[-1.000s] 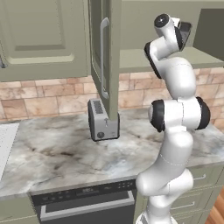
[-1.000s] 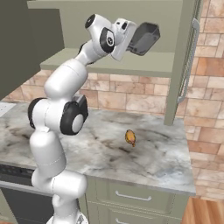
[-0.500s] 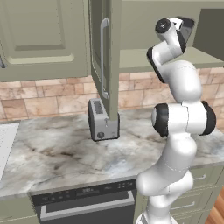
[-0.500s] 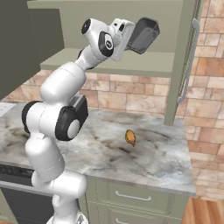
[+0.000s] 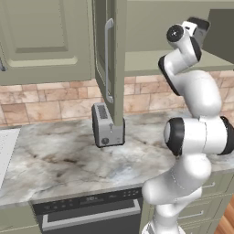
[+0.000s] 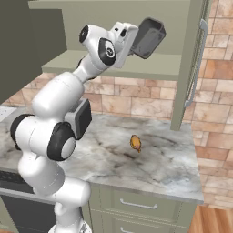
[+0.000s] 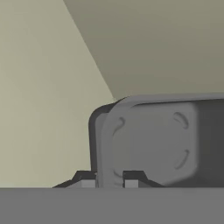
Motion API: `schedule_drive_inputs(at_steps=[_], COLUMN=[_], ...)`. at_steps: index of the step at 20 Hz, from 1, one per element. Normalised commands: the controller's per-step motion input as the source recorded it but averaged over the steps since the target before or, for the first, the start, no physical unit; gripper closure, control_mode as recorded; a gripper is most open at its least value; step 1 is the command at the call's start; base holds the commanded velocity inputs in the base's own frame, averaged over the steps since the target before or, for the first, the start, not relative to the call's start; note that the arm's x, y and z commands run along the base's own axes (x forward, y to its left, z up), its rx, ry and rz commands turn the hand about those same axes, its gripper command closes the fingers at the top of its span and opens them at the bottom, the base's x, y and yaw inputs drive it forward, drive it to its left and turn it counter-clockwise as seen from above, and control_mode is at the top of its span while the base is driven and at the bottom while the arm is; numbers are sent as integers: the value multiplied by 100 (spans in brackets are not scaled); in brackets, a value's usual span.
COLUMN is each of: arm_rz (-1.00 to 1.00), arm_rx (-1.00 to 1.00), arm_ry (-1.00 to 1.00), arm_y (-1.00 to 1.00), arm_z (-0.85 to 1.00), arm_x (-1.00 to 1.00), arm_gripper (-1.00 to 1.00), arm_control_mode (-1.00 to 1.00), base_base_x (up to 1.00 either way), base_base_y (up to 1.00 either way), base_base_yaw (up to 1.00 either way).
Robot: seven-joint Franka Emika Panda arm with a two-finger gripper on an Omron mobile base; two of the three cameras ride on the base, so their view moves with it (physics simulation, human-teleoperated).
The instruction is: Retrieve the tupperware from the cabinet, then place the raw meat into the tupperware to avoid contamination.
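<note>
My gripper (image 6: 132,42) is raised in front of the open cabinet (image 6: 113,64) and is shut on the rim of the tupperware (image 6: 148,37), a dark grey square box held tilted on edge at shelf height. The hand view shows the tupperware (image 7: 157,140) close up, its rim pinched between my fingertips (image 7: 87,180). In the left base view the tupperware (image 5: 201,25) shows dark beyond the hand, before the cabinet's inner shelf (image 5: 151,59). The raw meat (image 6: 135,142), a small orange-brown lump, lies on the marble counter (image 6: 159,168) below and to the right of the hand.
A silver toaster (image 5: 106,124) stands on the counter under the open left cabinet door (image 5: 107,64). The right door (image 6: 196,59) also stands open, with its bar handle facing me. A brick backsplash runs behind the counter, and a dark oven front (image 5: 89,215) sits under it.
The hand has moved slightly back, away from the cabinet opening with the tupperware still in its grip. The arm's elbow has shifted a little. The meat and toaster have not moved.
</note>
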Motion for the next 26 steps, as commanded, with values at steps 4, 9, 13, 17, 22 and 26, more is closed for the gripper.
schedule_drive_inputs(at_steps=[4,9,13,17,22,26], arm_rz=[-1,-1,-1,0,0,0], arm_rx=[0,3,5,6,5,2], arm_ry=[0,4,6,4,2,1], arm_y=[0,3,12,18,18,22], arm_z=[3,9,10,5,0,0], arm_x=[-48,-58,-76,-92,-99,-100], arm_gripper=[100,100,100,100,100,100], arm_control_mode=[-100,-100,-100,-100,-100,-100], base_base_x=[0,0,0,0,0,0], base_base_y=[0,0,0,0,0,0], base_base_yaw=[0,0,0,0,0,0])
